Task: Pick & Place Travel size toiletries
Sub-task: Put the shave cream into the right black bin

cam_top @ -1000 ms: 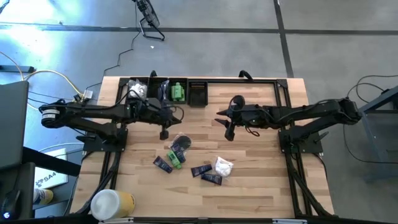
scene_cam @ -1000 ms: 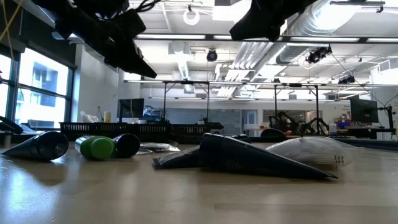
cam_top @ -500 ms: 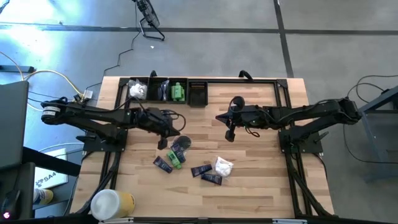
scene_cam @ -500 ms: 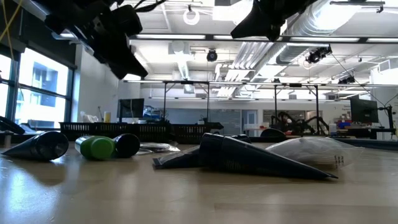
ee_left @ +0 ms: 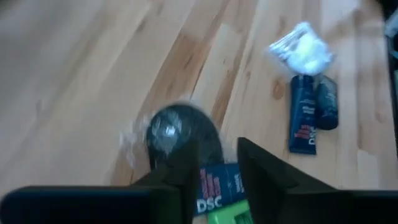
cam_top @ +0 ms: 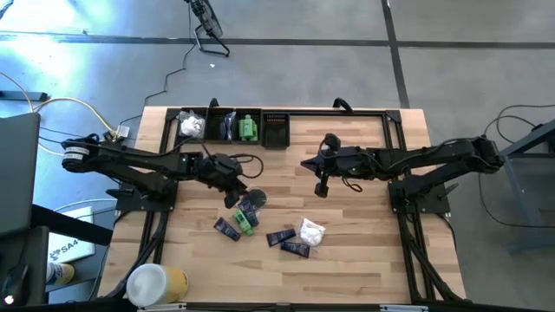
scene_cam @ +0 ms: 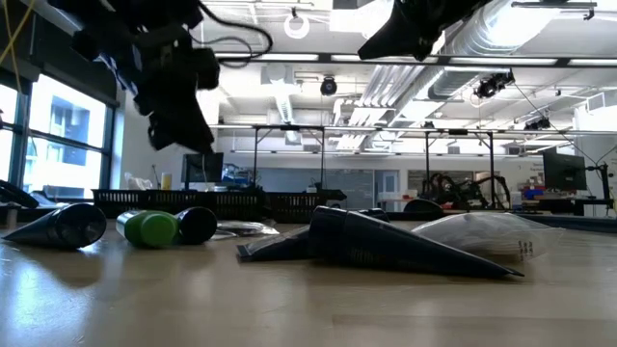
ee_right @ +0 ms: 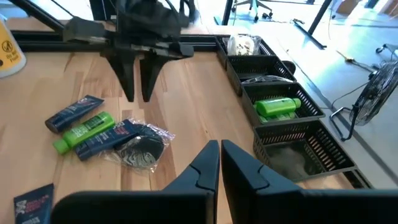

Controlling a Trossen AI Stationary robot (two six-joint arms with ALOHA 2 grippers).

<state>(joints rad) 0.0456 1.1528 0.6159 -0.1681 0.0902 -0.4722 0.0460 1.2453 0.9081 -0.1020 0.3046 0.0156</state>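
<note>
the left gripper (cam_top: 236, 196) hangs just left of the picture's middle in the high view, above the small pile of toiletries, and its jaws stand partly apart with nothing between them. right under it lies the round black disc (cam_top: 252, 201) in clear wrap, and touching it are the green bottle (cam_top: 244, 220) and a dark sachet (cam_top: 227, 229). the danger, i think, is this crowding: a finger can land on the sachet or the bottle and push them away, or the jaws can take two things together. the shiny wrap around the disc can also slip out of the grip. the white packet (cam_top: 310, 231) and two more sachets (cam_top: 289, 242) lie below the middle, a little apart. the right gripper (cam_top: 322, 185) waits right of centre, clenched and holding nothing. the black tray (cam_top: 276, 130) at the upper left already holds some items.
</note>
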